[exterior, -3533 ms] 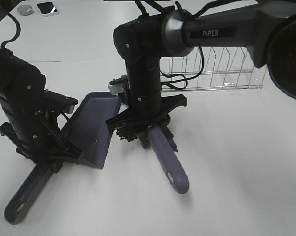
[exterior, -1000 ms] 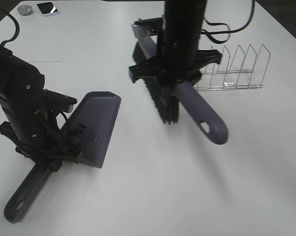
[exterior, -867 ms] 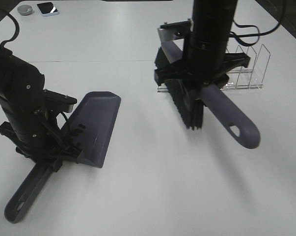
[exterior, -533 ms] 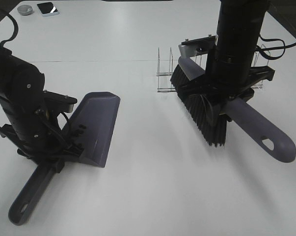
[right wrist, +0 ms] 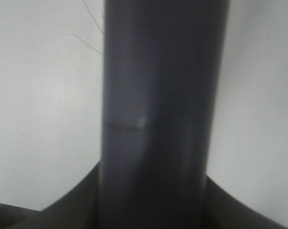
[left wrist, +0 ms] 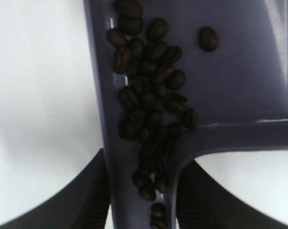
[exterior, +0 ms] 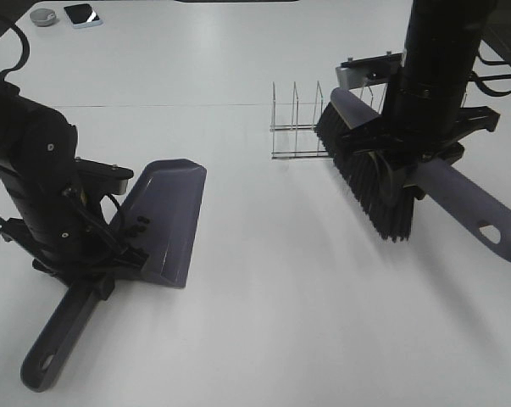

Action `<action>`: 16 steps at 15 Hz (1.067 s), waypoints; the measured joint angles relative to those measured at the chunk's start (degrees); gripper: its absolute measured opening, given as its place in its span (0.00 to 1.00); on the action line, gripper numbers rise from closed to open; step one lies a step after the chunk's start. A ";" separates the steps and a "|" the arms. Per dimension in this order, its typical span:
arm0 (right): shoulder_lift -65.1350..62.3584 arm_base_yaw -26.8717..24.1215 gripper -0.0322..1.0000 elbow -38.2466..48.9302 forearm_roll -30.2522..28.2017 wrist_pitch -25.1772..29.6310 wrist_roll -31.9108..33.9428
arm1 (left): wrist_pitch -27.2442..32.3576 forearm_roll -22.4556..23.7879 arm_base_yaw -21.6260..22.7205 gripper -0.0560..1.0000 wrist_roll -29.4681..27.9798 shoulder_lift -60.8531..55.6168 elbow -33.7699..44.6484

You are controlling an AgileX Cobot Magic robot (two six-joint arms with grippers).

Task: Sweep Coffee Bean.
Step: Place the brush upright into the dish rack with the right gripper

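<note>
The purple dustpan (exterior: 172, 216) lies on the white table at the left, and my left gripper (exterior: 92, 273) is shut on its handle. The coffee beans (exterior: 140, 225) lie inside the pan near its back wall. In the left wrist view they are a dark cluster (left wrist: 151, 100) on the pan (left wrist: 239, 71), with my left gripper (left wrist: 141, 202) closed round the handle. My right gripper (exterior: 410, 168) is shut on the purple brush handle (exterior: 480, 216) and holds the brush above the table at the right, black bristles (exterior: 369, 182) down. The right wrist view shows only the handle (right wrist: 158, 109).
A clear wire rack (exterior: 296, 119) stands behind the brush at the back right. A phone (exterior: 81, 14) and a small grey round object (exterior: 43, 17) lie at the far left corner. A seam line crosses the table top.
My right arm has lifted the brush from the pan's lip and carried it to the right. The beans that lay at the lip now lie inside the pan. The left arm has barely shifted.
</note>
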 joint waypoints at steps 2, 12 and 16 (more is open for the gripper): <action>0.00 -3.04 0.34 0.00 -0.17 0.00 -0.80 | 0.00 -0.69 0.00 0.37 0.00 0.00 0.00; 3.50 -10.89 0.34 0.00 -1.38 0.00 -1.66 | 0.29 -1.20 0.00 0.37 0.00 0.06 -0.06; 7.79 -10.89 0.34 -0.40 -1.83 -0.11 -1.89 | 0.46 -1.32 0.00 0.37 0.00 0.11 -0.11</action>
